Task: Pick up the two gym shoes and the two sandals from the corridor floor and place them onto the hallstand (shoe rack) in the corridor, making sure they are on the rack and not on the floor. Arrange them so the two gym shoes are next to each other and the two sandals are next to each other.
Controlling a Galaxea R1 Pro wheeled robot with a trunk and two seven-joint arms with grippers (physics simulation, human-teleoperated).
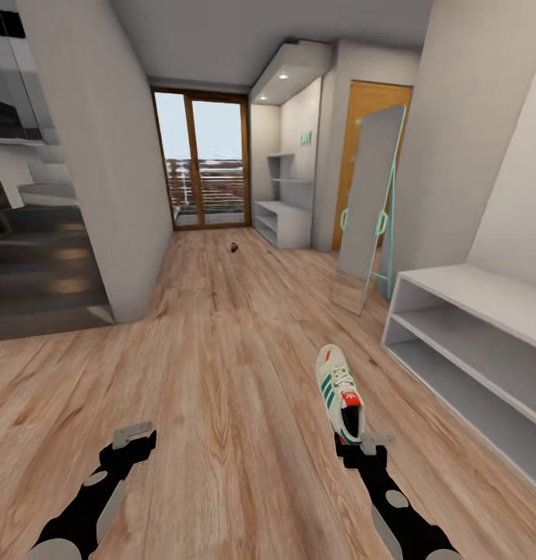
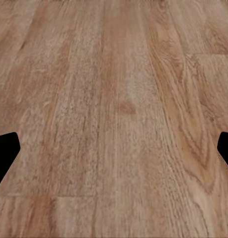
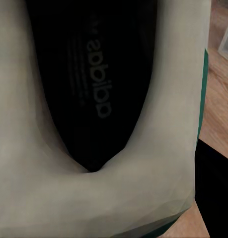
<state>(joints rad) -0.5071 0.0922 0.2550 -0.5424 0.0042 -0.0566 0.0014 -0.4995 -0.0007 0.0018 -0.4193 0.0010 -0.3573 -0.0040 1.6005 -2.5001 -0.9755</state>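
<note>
- On my right wrist feed I read "adidas" in faint grey letters, printed on the black insole inside the cream-white lace-up gym shoe (image 3: 89,89); smaller lines beside it were too blurred to read.
- On my head feed, a small green mark on the far pale wall (image 1: 306,138) was too small to read.

A cream-white gym shoe (image 1: 340,393) with green side stripes and a red tongue tab points away over the wood-plank corridor floor (image 1: 221,373), heel at the right gripper (image 1: 362,446). The pale hallstand (image 1: 283,222) stands far down the corridor, a small dark object (image 1: 233,248) near it.
</note>
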